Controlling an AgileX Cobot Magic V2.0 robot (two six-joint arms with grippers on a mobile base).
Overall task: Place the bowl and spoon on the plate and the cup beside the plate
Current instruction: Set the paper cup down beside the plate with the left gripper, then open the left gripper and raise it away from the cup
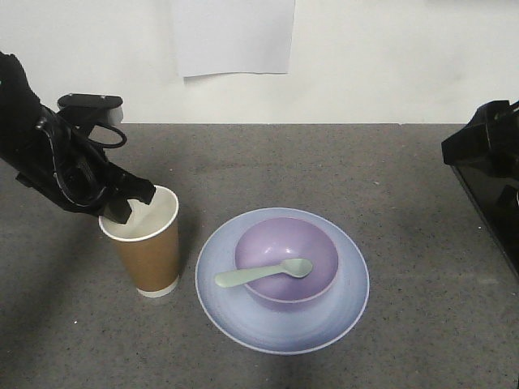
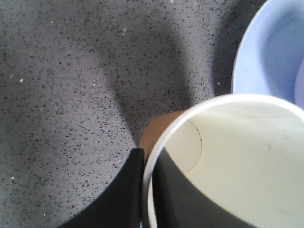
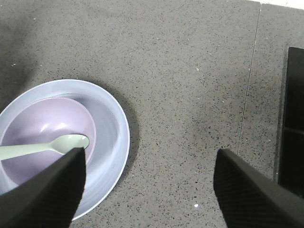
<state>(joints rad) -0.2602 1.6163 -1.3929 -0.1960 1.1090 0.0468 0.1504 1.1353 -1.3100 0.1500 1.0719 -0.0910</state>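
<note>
The brown paper cup (image 1: 150, 255) stands upright on the grey table, just left of the pale lavender plate (image 1: 340, 312). My left gripper (image 1: 123, 209) is shut on the cup's rim, with one finger (image 2: 121, 194) outside the wall and the other inside the cup (image 2: 237, 156). The purple bowl (image 1: 304, 243) sits in the middle of the plate with the mint-green spoon (image 1: 263, 273) lying in it, handle pointing left. At the right edge of the table my right gripper (image 3: 149, 190) hangs open over bare tabletop, to the right of the plate (image 3: 114, 128), bowl (image 3: 42, 123) and spoon (image 3: 66, 142).
A white wall with a sheet of paper (image 1: 233, 36) stands behind the table's far edge. A black unit (image 3: 290, 123) lies at the table's right side, close to the right arm (image 1: 486, 150). Grey tabletop (image 1: 324, 162) stretches behind the plate.
</note>
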